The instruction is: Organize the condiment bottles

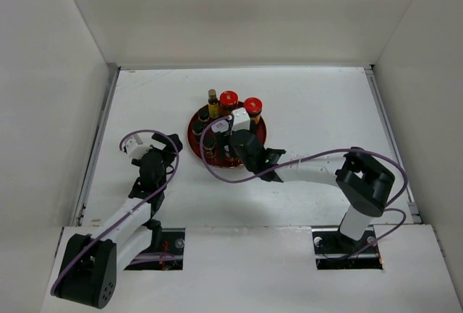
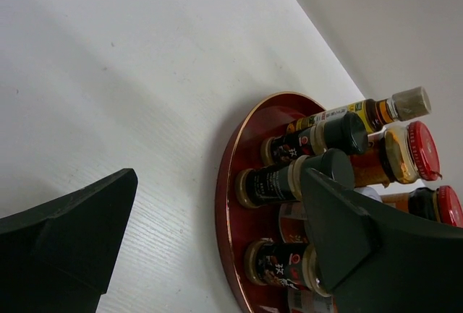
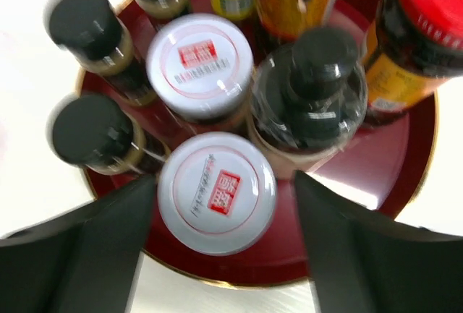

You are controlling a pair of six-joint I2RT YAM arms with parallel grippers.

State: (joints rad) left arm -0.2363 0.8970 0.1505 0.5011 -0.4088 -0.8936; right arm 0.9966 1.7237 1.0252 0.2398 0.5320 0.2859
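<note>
Condiment bottles standing clustered in round dark-red tray. Right gripper hovering above, fingers spreading wide either side of near white-lidded jar. Left gripper gaping empty over table beside tray.

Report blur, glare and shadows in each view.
Top external: sharp and evenly lit, with only faint shadows around the tray. Left wrist: the condiment bottles are in focus, and the table is bright but keeps its grain. Right wrist: blur smears the dark-capped bottles at left, a pale reflection sits on the tray's lower right, and the white lids stay readable.
</note>
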